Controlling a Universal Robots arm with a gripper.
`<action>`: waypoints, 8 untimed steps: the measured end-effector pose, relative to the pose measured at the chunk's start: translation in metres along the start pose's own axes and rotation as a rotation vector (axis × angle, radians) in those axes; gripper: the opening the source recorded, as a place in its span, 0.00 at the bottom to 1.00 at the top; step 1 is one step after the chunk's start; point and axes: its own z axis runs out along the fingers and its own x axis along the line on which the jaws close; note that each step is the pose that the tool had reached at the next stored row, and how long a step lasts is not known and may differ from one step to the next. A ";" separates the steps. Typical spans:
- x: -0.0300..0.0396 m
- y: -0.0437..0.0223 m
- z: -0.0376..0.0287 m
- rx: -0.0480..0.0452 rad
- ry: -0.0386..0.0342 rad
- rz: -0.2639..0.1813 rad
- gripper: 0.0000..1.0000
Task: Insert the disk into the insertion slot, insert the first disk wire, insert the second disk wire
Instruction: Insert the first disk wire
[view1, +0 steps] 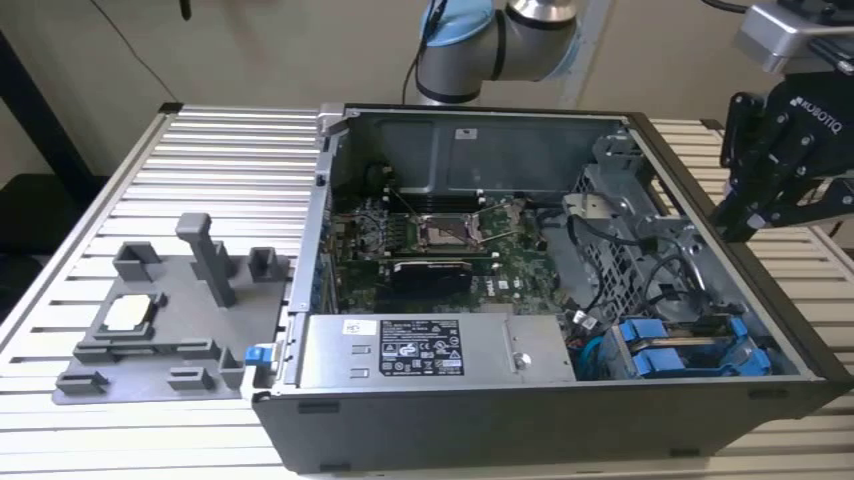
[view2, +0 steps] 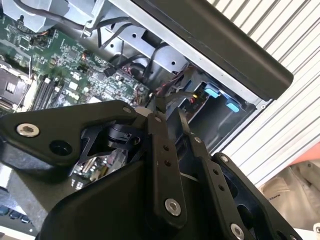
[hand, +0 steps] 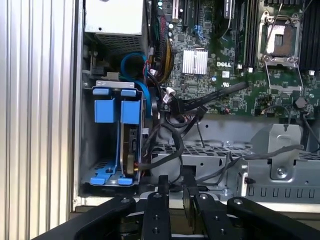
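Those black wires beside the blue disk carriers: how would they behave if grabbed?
Probably floppy: the black wires sag in loose curves beside the blue disk carriers. Bunched and crossing, pulling one would likely drag its neighbours. Thin, so probably light.

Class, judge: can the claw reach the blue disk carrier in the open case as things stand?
Probably yes: the case lies open, the claw hangs by its wall, and black cables lie beside the blue disk carrier, not over it.

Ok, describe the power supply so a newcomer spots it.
Find the open computer case on the slatted table. Along its wall nearest the exterior view lies the power supply, a grey box. Unlike the blue carriers to the exterior view's right, it bears a white sticker.
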 end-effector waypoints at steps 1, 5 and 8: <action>-0.0003 0.0006 0.0000 0.0000 0.0001 0.000 0.27; -0.0010 0.0051 0.0004 0.0001 0.0000 0.001 0.27; -0.0014 0.0096 0.0007 0.0000 0.0000 0.001 0.27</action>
